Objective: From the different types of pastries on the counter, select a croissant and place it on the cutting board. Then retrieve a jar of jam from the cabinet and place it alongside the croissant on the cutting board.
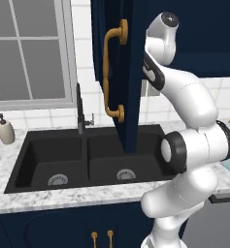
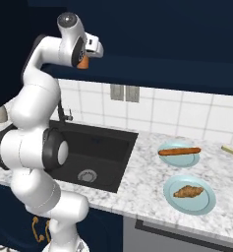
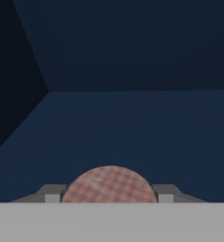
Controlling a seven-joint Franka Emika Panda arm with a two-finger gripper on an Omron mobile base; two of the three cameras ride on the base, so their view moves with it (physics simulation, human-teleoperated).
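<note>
Jar of jam, pink checked lid nearest the lens, sits between the two finger tips, which flank it closely on both sides; hand closed on the jar. Dark blue cabinet interior lies behind it. Right base view: arm reaches up to the cabinet, orange jar showing under the hand. Cabinet door stands open, brass handle facing out. Croissant lies on a pale blue plate on the counter; sausage on a second plate just behind. Black sink below the arm
</note>
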